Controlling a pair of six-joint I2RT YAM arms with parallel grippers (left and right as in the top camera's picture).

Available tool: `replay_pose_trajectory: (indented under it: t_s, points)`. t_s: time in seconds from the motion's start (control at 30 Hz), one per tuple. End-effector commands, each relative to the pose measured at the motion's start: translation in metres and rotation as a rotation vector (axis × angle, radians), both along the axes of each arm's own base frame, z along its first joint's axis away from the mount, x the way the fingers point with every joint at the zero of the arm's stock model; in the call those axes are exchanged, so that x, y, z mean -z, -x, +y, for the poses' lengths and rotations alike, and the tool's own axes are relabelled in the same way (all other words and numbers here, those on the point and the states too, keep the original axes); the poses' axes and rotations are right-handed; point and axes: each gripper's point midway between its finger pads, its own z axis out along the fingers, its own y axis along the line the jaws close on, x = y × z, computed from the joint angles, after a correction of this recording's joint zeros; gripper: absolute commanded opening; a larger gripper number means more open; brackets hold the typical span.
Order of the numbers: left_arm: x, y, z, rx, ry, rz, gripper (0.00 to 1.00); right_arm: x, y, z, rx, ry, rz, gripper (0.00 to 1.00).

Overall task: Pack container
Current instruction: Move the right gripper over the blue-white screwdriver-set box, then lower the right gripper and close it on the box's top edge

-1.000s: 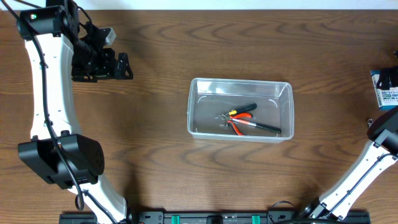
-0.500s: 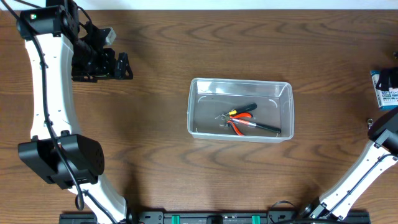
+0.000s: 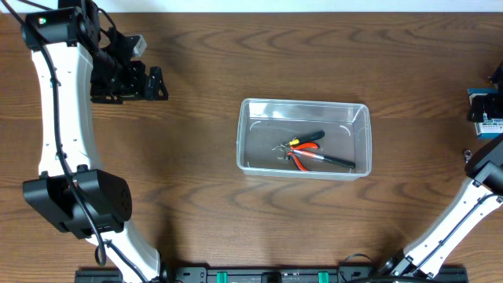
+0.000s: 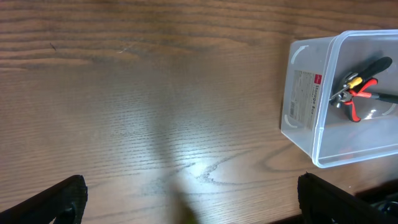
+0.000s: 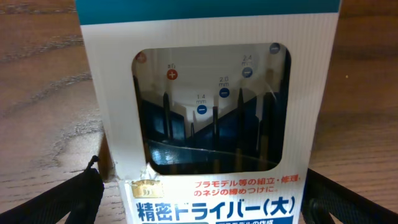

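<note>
The container (image 3: pixel 303 105), a clear rectangular bin, stands mid-table with red-handled pliers (image 3: pixel 310 156) and a black-handled tool inside. My left gripper (image 3: pixel 157 82) hovers open far to its left, over bare wood. In the left wrist view the left gripper (image 4: pixel 189 199) holds nothing, and the container (image 4: pixel 308 93) shows at the right. In the right wrist view my right gripper (image 5: pixel 202 199) stands open. Its black fingers (image 5: pixel 59 199) flank a blue-and-white card pack of precision screwdrivers (image 5: pixel 208 25). This pack (image 3: pixel 489 106) lies at the table's right edge.
The left arm (image 3: pixel 59 118) runs down the table's left side and the right arm (image 3: pixel 471 204) rises from the lower right. The table's far edge (image 3: pixel 251 11) borders a white surface.
At the overhead's right edge, less of the card pack shows and the dark gripper part over it has shifted toward the near side. The left arm and container have not moved.
</note>
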Motion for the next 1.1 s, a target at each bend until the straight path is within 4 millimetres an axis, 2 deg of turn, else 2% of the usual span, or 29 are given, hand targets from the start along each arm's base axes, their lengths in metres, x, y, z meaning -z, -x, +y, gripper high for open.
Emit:
replay_pose_trajectory:
  t_s: [0.0, 0.17, 0.33, 0.43, 0.57, 0.7, 0.8, 0.97, 1.07]
  points:
    - [0.002, 0.0, 0.001, 0.005, -0.008, 0.008, 0.98, 0.006, 0.004, -0.003, 0.009, -0.001, 0.009, 0.99]
    - [0.002, 0.0, 0.001, 0.005, -0.008, 0.009, 0.98, 0.006, 0.003, -0.004, 0.01, 0.0, 0.007, 0.99]
    - [0.002, 0.0, 0.001, 0.005, -0.008, 0.009, 0.98, 0.006, 0.003, -0.004, 0.01, 0.001, 0.006, 0.91]
    - [0.002, 0.0, 0.001, 0.005, -0.008, 0.009, 0.98, 0.006, 0.003, -0.004, 0.011, 0.001, 0.006, 0.82]
    - [0.002, 0.0, 0.001, 0.005, -0.008, 0.009, 0.98, 0.006, 0.003, -0.004, 0.011, 0.001, 0.006, 0.79]
    - [0.002, 0.0, 0.001, 0.005, -0.008, 0.009, 0.98, 0.006, 0.003, -0.004, 0.017, 0.0, 0.005, 0.78]
    - [0.002, 0.0, 0.001, 0.005, -0.008, 0.009, 0.98, 0.006, 0.002, -0.003, 0.041, -0.001, 0.001, 0.8]
    - [0.002, 0.0, 0.001, 0.005, -0.008, 0.009, 0.98, 0.004, -0.002, 0.0, 0.065, -0.003, -0.004, 0.72]
    - [0.002, 0.0, 0.001, 0.005, -0.008, 0.009, 0.98, 0.0, -0.007, 0.004, 0.059, 0.002, -0.013, 0.72]
